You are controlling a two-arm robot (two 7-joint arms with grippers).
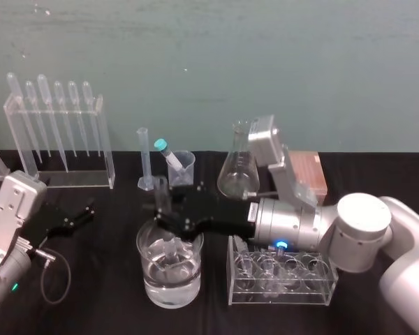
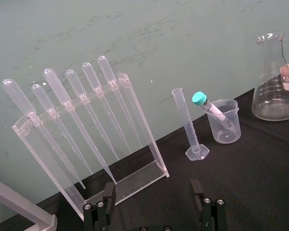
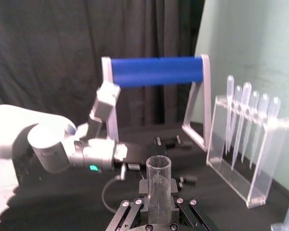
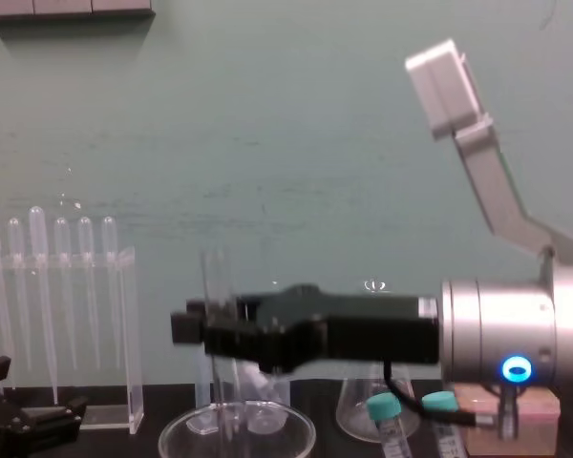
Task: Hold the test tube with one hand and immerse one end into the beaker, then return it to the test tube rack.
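Currently the right gripper (image 1: 166, 218) clamps the test tube (image 1: 160, 192) upright, lower end in the water dish (image 1: 153, 283) at the table's (image 1: 105, 310) front edge; sideways drift could crack it on the rim. Left gripper (image 2: 154, 211) idles wide open.

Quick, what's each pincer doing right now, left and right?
Left pincer: open, holding nothing.
Right pincer: shut on the test tube, held upright.

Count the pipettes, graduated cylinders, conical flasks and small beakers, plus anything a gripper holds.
Pipettes: 6
Graduated cylinder: 1
Conical flask: 1
Beaker: 1
Test tube, in the right gripper's jaws above the dish; left gripper idle, jaws open: 1
Total: 10
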